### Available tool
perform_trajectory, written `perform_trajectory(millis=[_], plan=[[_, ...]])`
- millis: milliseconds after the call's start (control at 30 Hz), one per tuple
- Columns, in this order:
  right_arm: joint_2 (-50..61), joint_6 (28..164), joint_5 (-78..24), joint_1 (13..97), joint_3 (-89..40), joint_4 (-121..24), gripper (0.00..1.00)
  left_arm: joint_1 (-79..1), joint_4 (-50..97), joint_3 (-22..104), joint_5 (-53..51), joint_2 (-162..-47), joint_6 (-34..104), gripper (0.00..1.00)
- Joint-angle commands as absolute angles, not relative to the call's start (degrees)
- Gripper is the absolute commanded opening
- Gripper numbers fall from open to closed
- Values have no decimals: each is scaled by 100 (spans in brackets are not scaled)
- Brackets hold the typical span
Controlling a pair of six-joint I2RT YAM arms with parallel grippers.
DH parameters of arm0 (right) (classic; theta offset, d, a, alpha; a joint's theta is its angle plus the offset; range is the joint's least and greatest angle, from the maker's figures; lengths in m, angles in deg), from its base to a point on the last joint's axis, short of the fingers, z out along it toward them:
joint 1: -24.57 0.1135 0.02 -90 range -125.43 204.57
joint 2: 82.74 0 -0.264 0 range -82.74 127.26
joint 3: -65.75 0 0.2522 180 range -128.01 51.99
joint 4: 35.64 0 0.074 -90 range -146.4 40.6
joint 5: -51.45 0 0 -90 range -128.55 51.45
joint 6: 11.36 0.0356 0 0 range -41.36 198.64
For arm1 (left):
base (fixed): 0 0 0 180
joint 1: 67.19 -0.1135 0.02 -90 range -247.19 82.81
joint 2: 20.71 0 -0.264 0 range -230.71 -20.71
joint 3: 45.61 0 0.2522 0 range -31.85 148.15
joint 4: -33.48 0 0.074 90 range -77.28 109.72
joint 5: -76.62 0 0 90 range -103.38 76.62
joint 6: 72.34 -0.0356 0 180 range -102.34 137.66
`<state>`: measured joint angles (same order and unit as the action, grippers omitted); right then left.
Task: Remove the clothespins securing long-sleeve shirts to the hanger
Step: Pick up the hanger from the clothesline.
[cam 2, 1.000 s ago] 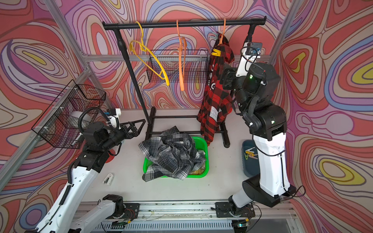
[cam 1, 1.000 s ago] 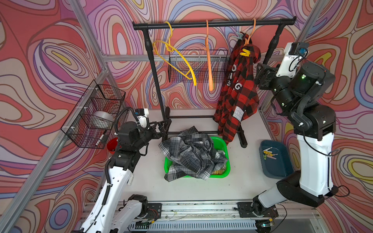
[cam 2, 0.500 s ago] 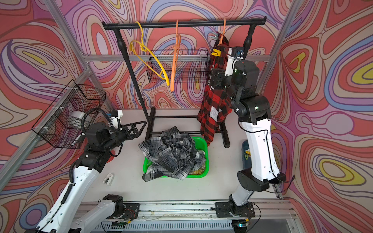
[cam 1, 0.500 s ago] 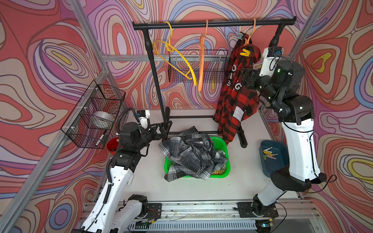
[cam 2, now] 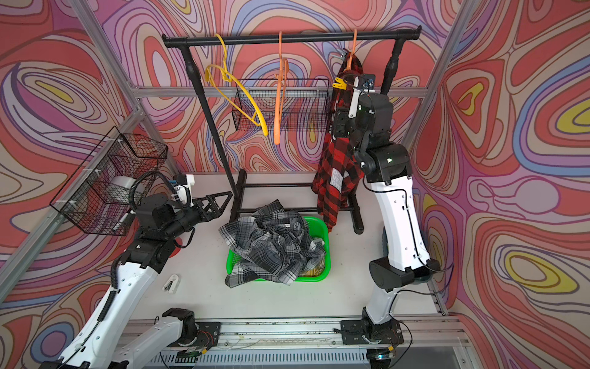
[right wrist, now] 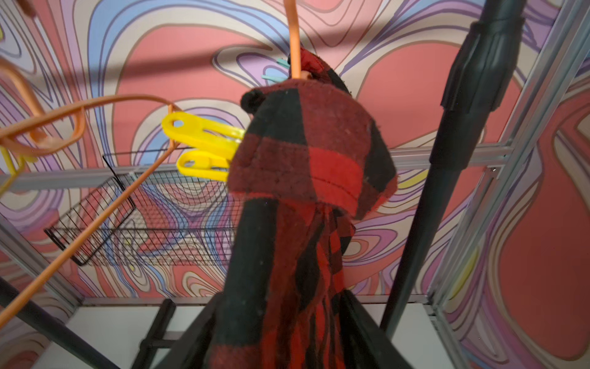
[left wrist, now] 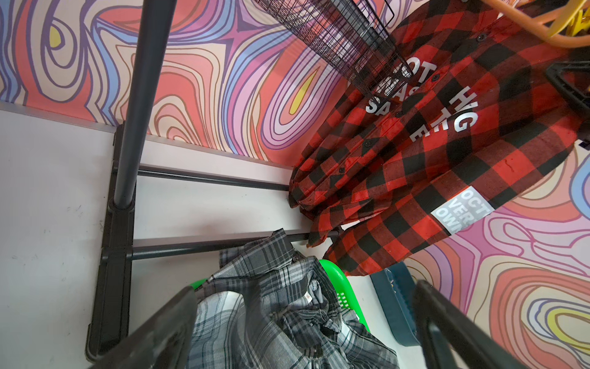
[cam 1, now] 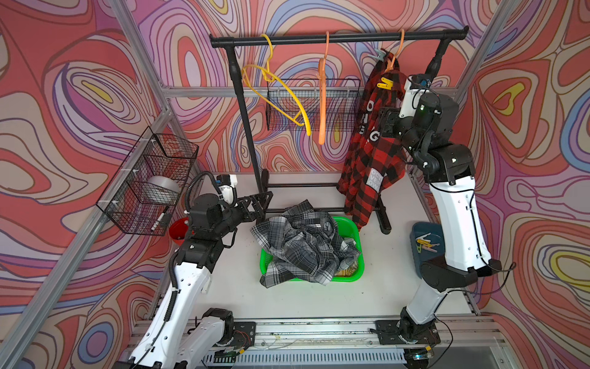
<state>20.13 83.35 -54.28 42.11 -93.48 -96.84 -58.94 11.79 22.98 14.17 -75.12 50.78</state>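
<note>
**Right pincer moves in on the red shirt**

Swinging in from the right over the past second, the right pincer now has its jaws either side of a hanging fold of the red shirt. Whether they actually pinch the cloth I cannot tell. Just above, the yellow clothespin clamps the bunched shirt to the orange hanger, and a teal clothespin sits higher, by the hook. Neither lies between the jaws. The bare middle hanger has swayed slightly.

My worry is a grip on cloth rather than on a pin. A pull would then drag the shirt against both clips, swing the hanger along the rail or lift its hook off. The yellow pin's handles point left, away from the pincer, so a hasty close could glance off and flick it loose.

On the left, the left pincer hangs wide open and empty beside the rack's post. Mid-table, a grey shirt is heaped over the green basket. At the right edge a blue tray holds loose clothespins. The table is pale, and swirl-patterned walls hem it in on three sides.
</note>
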Motion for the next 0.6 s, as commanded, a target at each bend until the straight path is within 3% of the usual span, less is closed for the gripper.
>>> perform_trajectory(millis=[0, 267, 567], plan=[[2097, 8195, -5613, 4162, -9497, -9560, 48, -5939, 1476, 2182, 1570, -7568, 5271, 100], [1973, 8060, -5811, 4162, -9276, -9546, 26, -5937, 1622, 2159, 1692, -7685, 5431, 100], [1697, 7993, -5743, 4162, -9004, -9486, 10, -5937, 1761, 2163, 1768, -7783, 5550, 100]])
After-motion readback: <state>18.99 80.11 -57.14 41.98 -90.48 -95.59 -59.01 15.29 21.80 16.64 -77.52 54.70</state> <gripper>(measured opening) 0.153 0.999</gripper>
